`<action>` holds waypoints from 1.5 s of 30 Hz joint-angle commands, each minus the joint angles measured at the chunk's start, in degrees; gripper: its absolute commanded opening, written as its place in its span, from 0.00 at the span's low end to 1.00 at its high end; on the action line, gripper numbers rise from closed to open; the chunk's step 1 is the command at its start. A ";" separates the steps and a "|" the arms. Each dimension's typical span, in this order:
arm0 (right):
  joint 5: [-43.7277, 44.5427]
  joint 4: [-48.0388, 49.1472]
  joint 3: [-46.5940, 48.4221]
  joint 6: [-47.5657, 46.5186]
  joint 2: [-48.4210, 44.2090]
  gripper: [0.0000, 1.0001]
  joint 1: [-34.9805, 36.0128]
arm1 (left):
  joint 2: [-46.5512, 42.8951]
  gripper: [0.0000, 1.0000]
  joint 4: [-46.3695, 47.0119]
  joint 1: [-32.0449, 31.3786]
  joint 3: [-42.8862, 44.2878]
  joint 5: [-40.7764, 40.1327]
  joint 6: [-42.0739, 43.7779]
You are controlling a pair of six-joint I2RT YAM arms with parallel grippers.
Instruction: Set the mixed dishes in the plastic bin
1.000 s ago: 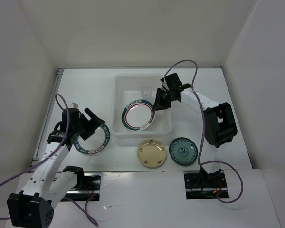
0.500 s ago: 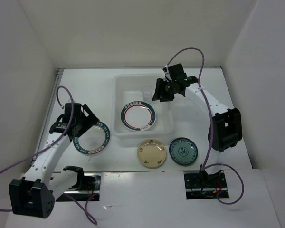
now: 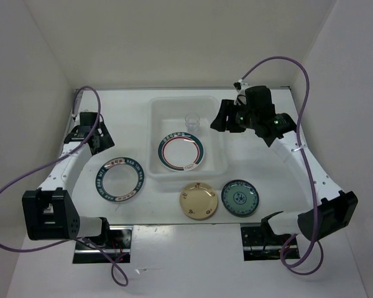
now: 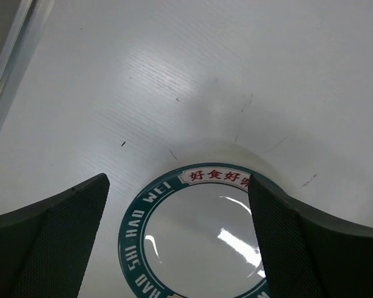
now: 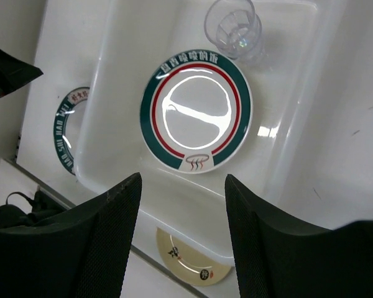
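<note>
The plastic bin (image 3: 186, 173) stands mid-table. In it lie the white plate with a green-red rim (image 3: 181, 153) and a clear cup (image 3: 191, 120). The blue-rimmed plate (image 3: 119, 179) lies left of the bin. The cream-yellow plate (image 3: 199, 200) and the teal plate (image 3: 240, 197) lie in front of it. My left gripper (image 3: 99, 139) is open and empty, beyond the blue-rimmed plate (image 4: 137, 230). My right gripper (image 3: 222, 119) is open and empty, above the bin's right wall (image 5: 298, 143), to the right of the green-red plate (image 5: 196, 118) and the cup (image 5: 233, 28). The bowl and a second cup are out of view.
White walls close the table at the back, left and right. A metal strip (image 3: 74, 105) runs along the table's left edge. Purple cables loop off both arms. The cream-yellow plate (image 5: 193, 264) shows past the bin's near wall in the right wrist view.
My left gripper has drawn back from the blue-rimmed plate toward the far left. My right gripper has moved away from the green-red plate, up and to the right of the bin.
</note>
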 commanded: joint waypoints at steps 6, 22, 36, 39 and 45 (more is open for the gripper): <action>2.66 -1.18 -6.53 -0.39 -3.33 0.62 0.23 | 3.73 0.99 2.63 4.19 -1.72 13.14 6.84; 2.04 -0.48 -10.13 -2.14 -2.81 0.63 -0.82 | 20.95 0.98 3.25 4.20 3.46 25.56 15.02; 0.99 -0.48 -9.60 -2.14 0.09 0.63 -0.82 | 24.12 0.77 1.05 4.20 3.46 34.00 19.50; 0.46 -0.48 -9.60 -2.14 0.09 0.63 -0.82 | 24.73 0.76 0.52 4.20 3.46 32.86 19.50; 0.99 -0.48 -9.60 -2.14 0.61 0.63 -0.82 | 24.73 0.57 0.00 4.20 3.46 32.85 19.50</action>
